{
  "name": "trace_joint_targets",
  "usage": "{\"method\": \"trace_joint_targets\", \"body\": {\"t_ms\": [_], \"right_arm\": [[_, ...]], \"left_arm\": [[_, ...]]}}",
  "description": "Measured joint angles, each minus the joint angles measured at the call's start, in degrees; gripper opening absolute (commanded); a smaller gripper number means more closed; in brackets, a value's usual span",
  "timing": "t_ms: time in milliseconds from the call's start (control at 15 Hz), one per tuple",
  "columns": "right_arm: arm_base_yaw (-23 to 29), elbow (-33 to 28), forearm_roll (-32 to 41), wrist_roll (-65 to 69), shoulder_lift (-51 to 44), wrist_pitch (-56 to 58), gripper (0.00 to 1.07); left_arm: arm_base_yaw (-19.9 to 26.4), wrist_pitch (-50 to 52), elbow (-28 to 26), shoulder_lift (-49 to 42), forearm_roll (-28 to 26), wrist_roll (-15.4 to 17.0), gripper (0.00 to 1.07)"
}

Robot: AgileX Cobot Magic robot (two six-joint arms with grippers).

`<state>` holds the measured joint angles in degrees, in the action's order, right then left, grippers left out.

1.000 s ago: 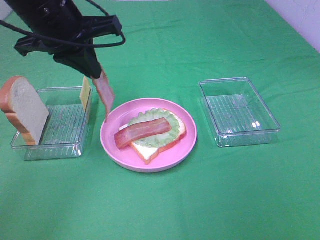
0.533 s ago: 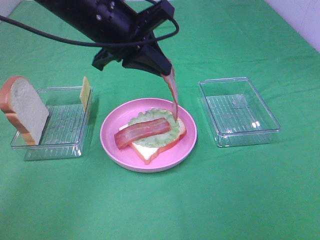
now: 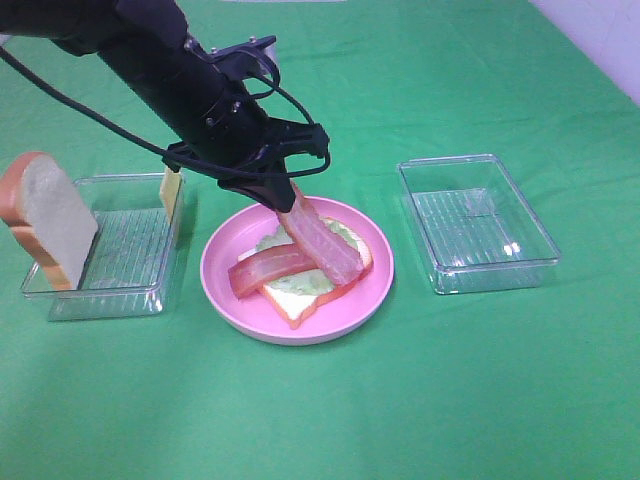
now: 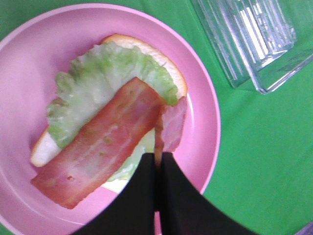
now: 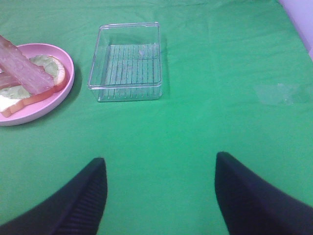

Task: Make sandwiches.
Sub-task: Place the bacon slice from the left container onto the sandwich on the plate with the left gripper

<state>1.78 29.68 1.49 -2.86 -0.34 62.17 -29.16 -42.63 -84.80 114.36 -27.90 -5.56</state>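
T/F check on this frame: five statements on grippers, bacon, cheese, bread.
1. The left gripper is shut on a bacon strip over the pink plate. True.
2. The right gripper is shut. False: its jaws stand open, holding nothing.
3. The cheese slice lies on the sandwich. False: it stands in the left tray.
4. A second bacon strip lies on the lettuce. True.
5. The sandwich is closed with bread on top. False: the spare bread slice stands at the left tray's end.
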Motion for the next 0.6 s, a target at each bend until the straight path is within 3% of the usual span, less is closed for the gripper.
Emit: {"method": "trace_joint_targets", "body": {"t_ms": [267,333,467,533,600], "right_arm": [[0.0,0.0,0.0,0.0,0.0,0.0,0.6],[0.0,0.0,0.0,0.0,0.0,0.0,0.6],[0.0,0.0,0.0,0.0,0.0,0.0,0.6],[0.0,0.0,0.0,0.0,0.0,0.0,0.6],[0.0,0.0,0.0,0.0,0.0,0.0,0.6]], "left_arm": [[0.0,0.06,0.0,0.11,2.46,1.32,0.02],[0.0,0.06,0.0,0.11,2.46,2.41,0.08],[0.0,0.06,0.0,0.11,3.04,5.56,0.46],[0.0,0.06,0.0,0.11,3.04,5.56,0.46],[0.0,0.0,0.0,0.11,3.5,6.25,0.57]]}}
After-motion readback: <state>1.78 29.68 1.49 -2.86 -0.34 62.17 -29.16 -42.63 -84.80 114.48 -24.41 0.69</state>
